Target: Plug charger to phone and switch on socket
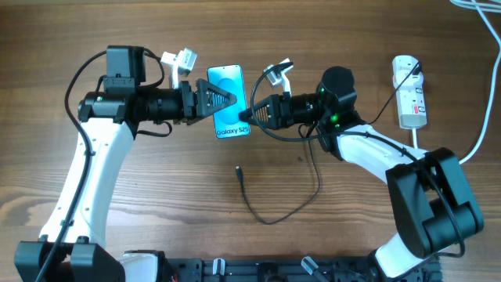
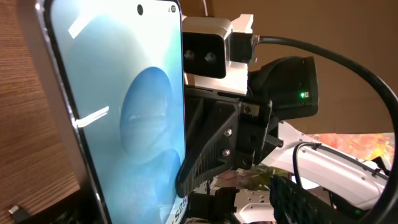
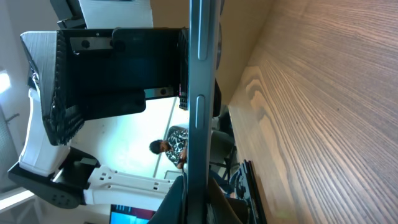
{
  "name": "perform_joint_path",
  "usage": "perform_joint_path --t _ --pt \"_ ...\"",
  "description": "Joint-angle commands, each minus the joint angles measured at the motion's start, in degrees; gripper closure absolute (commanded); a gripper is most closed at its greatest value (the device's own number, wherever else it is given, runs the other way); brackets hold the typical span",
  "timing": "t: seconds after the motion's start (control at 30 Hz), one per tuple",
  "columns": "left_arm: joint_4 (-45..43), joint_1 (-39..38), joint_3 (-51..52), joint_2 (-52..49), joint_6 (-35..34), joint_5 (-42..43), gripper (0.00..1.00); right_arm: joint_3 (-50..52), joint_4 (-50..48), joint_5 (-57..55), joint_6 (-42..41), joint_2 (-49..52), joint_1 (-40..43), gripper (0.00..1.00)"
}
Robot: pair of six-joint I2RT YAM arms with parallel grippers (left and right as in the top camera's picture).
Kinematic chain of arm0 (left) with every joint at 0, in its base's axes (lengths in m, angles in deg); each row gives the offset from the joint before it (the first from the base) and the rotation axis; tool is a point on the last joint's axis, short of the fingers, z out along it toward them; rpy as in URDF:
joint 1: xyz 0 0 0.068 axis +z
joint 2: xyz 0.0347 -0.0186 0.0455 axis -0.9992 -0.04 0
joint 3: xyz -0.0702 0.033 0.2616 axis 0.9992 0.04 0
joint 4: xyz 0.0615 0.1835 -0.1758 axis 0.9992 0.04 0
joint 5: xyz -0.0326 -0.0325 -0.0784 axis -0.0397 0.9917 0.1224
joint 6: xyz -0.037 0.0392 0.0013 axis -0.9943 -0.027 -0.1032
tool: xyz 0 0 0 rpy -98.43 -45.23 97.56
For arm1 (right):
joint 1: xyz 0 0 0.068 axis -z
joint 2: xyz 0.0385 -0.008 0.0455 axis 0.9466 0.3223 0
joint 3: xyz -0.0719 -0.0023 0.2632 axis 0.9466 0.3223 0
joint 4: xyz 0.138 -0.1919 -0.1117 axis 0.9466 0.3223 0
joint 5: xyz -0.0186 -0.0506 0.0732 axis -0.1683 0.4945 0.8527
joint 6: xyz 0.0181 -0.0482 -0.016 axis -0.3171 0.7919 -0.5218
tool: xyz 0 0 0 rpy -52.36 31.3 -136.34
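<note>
The right pincer (image 1: 249, 113) is clamping the right edge of the phone (image 1: 229, 102), one finger pressing on its teal screen. The left pincer (image 1: 225, 100) is sitting at the opposite edge, its grip impossible to tell. The charger (image 1: 239, 174) is lying loose on the tabletop (image 1: 156, 204) near the phone, the socket (image 1: 410, 92) well apart.

A black charger cable (image 1: 239, 175) curls on the wooden table (image 1: 156, 204) on the robot's side of the jaws; a white power strip (image 1: 410, 92) lies well to their right.
</note>
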Motion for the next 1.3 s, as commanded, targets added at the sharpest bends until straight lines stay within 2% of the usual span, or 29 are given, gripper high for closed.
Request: perform_joint_path --t 0.0,0.07,0.23,0.73,0.87,0.93,0.97,1.13,1.2,1.27 --pt "-1.0 -1.4 -0.4 0.9 0.7 3.3 0.20 -0.5 -0.1 0.7 0.9 0.5 -0.5 0.94" --pt "-1.1 -1.4 -0.4 0.9 0.7 3.3 0.22 -0.5 -0.1 0.8 0.9 0.5 -0.5 0.94" --pt "-1.3 -1.4 -0.4 0.9 0.7 3.3 0.18 -0.5 -4.2 4.5 0.8 0.5 -0.5 0.94" --pt "-1.2 -1.5 -0.4 0.9 0.7 3.3 0.20 -0.5 -4.2 7.9 1.2 0.5 -0.5 0.93" --pt "-1.2 -2.9 -0.4 0.9 0.7 3.3 0.25 -0.5 -4.4 6.1 1.2 0.5 -0.5 0.93" --pt "-1.2 -3.3 -0.4 0.9 0.7 3.3 0.33 -0.5 -4.4 5.3 1.1 0.5 -0.5 0.93" --pt "-1.2 -3.4 -0.4 0.9 0.7 3.3 0.40 -0.5 -4.4 4.5 1.1 0.5 -0.5 0.94" --pt "-1.2 -3.4 -0.4 0.9 0.7 3.3 0.42 -0.5 -4.4 -0.1 -0.5 0.5 -0.5 0.94" --pt "-1.2 -3.4 -0.4 0.9 0.7 3.3 0.53 -0.5 -4.4 -0.6 -0.5 0.5 -0.5 0.94" --pt "-1.2 -3.4 -0.4 0.9 0.7 3.3 0.54 -0.5 -4.4 -0.9 -1.3 0.5 -0.5 0.95"
